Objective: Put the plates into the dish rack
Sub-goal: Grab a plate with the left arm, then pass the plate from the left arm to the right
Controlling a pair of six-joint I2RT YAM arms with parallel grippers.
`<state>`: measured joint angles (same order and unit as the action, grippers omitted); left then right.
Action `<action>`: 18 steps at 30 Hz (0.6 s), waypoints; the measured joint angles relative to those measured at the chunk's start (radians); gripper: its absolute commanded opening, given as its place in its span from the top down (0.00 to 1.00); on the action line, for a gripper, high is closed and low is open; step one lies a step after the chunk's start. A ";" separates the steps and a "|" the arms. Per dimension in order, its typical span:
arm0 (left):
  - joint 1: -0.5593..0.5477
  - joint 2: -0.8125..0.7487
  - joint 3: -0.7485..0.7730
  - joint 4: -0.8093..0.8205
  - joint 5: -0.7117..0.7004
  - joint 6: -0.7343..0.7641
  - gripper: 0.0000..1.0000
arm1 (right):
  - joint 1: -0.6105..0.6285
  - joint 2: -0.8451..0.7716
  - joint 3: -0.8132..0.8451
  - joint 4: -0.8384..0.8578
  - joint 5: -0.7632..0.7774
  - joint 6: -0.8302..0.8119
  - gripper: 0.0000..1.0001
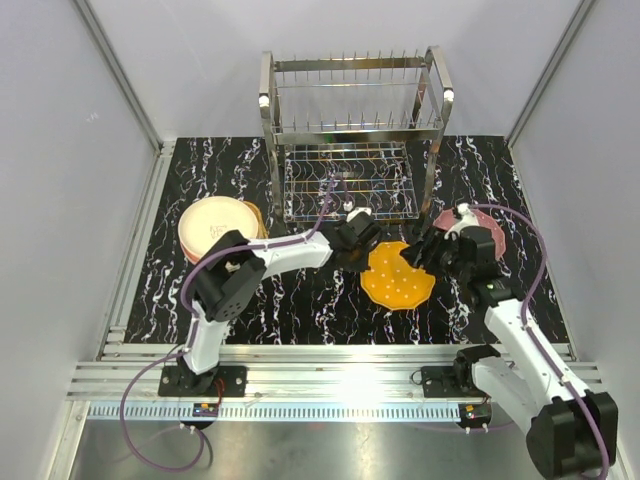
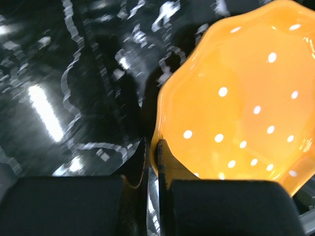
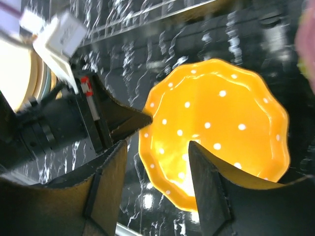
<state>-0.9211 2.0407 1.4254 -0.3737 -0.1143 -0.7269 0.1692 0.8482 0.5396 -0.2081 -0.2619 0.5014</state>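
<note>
Top external view: the dish rack (image 1: pixel 350 140) stands at twelve o'clock on the black, white-veined table (image 1: pixel 300 310), with no plate in it. A stack of plates (image 1: pixel 218 228), cream on top, sits at nine o'clock. A pink plate (image 1: pixel 482 230) lies at three o'clock, partly under my right arm. The orange plate (image 1: pixel 398 275), white-dotted and wavy-edged, is just right of centre, in front of the rack.

My left gripper (image 1: pixel 362 250) meets that plate at its ten o'clock edge. In the left wrist view, my left fingers (image 2: pixel 165 162) are pressed together on the orange rim, pinching it, and the plate's face (image 2: pixel 246 98) spreads away toward two o'clock. I cannot tell whether the plate rests on the table or is lifted off it.

My right gripper (image 1: pixel 420 250) is at the plate's one o'clock edge. In the right wrist view, my right fingers (image 3: pixel 204 172) stand spread, with the plate's rim (image 3: pixel 221 123) showing in the gap between them and not clamped. At ten o'clock there, my left gripper (image 3: pixel 140 118) nips the far rim. A white block (image 3: pixel 61 32) on that wrist carries no writing I can read through the blur.
</note>
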 measured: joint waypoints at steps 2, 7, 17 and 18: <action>-0.001 -0.026 -0.008 -0.038 -0.025 0.005 1.00 | 0.051 0.015 -0.002 0.014 0.000 0.000 0.36; -0.001 -0.130 -0.011 -0.169 -0.124 0.047 1.00 | 0.250 0.076 0.002 0.032 0.042 -0.027 0.23; 0.009 -0.233 -0.005 -0.359 -0.239 0.124 1.00 | 0.546 0.076 -0.002 0.078 0.207 -0.052 0.08; 0.013 -0.233 -0.004 -0.366 -0.238 0.128 1.00 | 0.597 0.077 -0.002 0.085 0.248 -0.053 0.05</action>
<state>-0.9085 1.8072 1.4212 -0.7395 -0.3519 -0.5991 0.7658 0.9253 0.5373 -0.1230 -0.0143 0.4488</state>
